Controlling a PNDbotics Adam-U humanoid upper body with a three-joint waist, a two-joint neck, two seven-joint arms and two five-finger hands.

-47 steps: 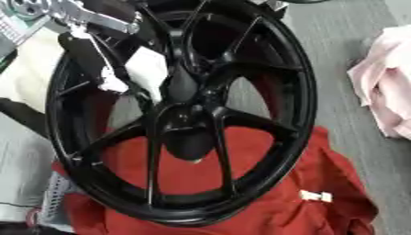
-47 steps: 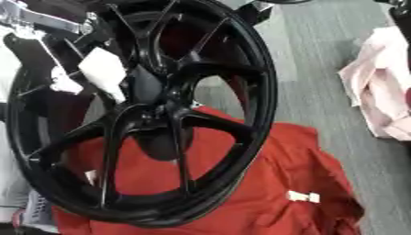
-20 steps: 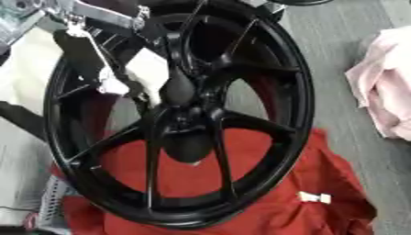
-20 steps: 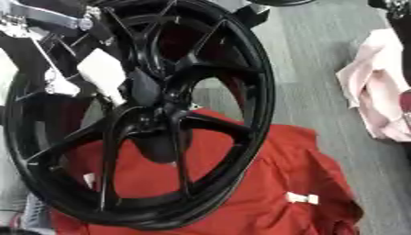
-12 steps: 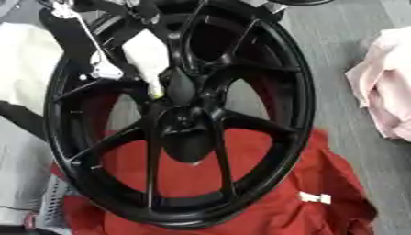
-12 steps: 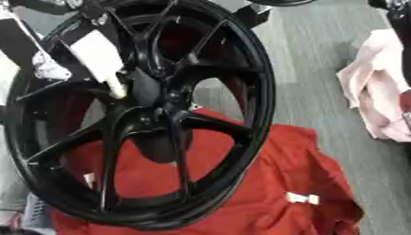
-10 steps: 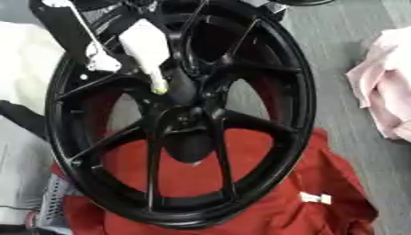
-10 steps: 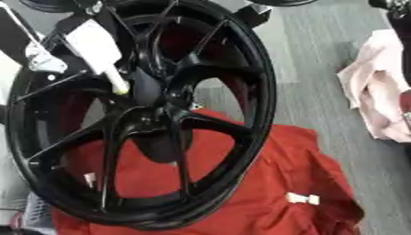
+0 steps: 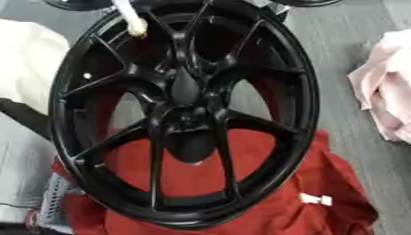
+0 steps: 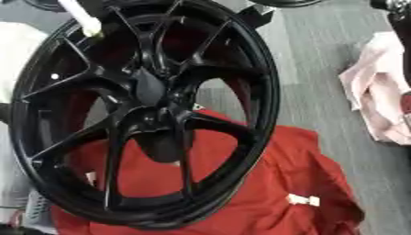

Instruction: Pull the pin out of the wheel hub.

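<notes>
Your black multi-spoke alloy wheel hub (image 9: 185, 114) stands tilted on a rumpled red cloth (image 9: 281, 193). The white pin with a yellowish tip (image 9: 128, 18) hangs at the top edge, over the upper-left spokes, clear of the centre. Robot hand: holding the pin. Pink cloth (image 9: 385, 92) lies right.

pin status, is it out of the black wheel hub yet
White pin with yellowish tip up at the black spoked wheel's top left rim, clear of the hub. Only part of the right hand in view. Red cloth under the wheel, nothing blocking.
</notes>
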